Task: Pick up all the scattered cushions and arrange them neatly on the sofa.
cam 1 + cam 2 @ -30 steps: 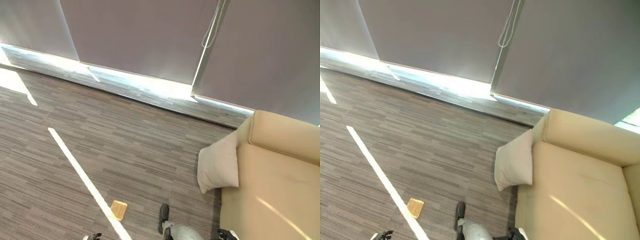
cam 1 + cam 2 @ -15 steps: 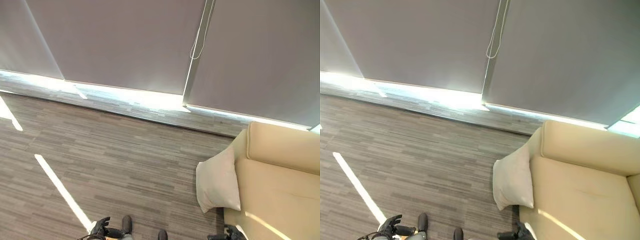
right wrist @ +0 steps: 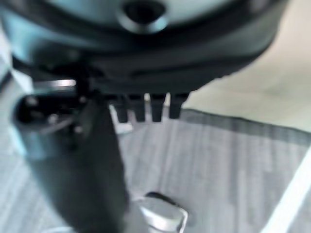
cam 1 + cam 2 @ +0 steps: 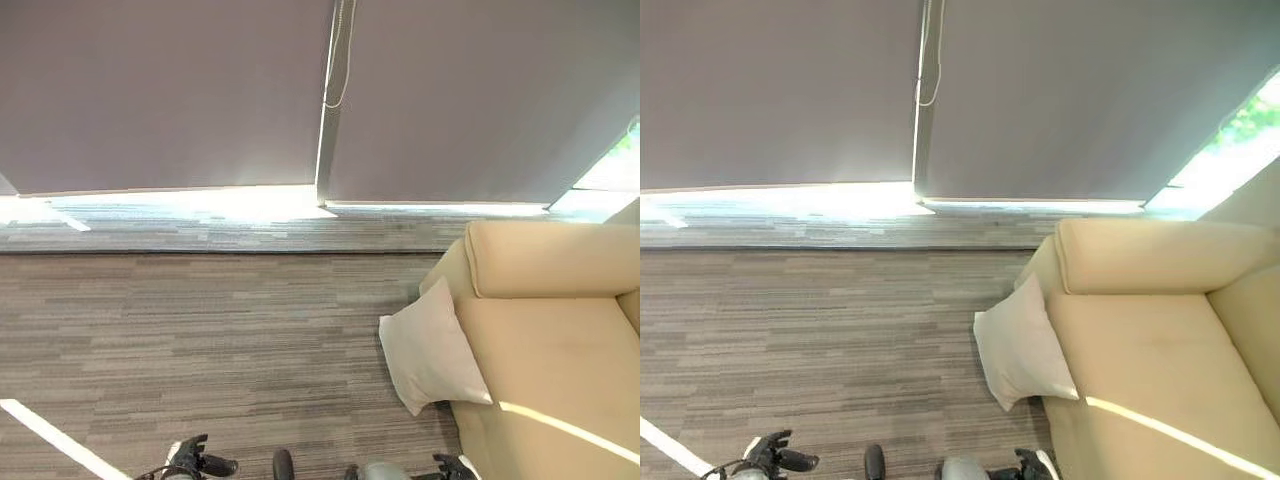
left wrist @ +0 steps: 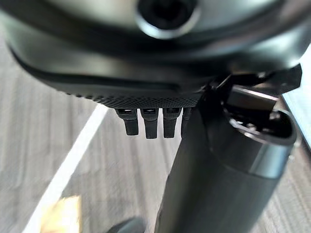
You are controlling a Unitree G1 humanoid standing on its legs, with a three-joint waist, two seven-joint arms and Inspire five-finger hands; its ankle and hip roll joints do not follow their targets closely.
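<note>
From the head, the whole picture has swung since a moment ago, so the camera has turned while the cream cushion [image 4: 432, 345] still leans on the floor against the front of the beige sofa [image 4: 560, 350] seat, and the small tan tile seen on the floor earlier is now out of sight. The left hand [image 4: 195, 462] is cut off at the bottom edge, well apart from the sofa, its fingers loose and holding nothing. In the wrist views, each hand's fingers [image 5: 148, 127] hang straight over the grey floor [image 5: 43, 126], and the right hand [image 3: 146, 108], empty too, hangs beside the sofa's pale base.
</note>
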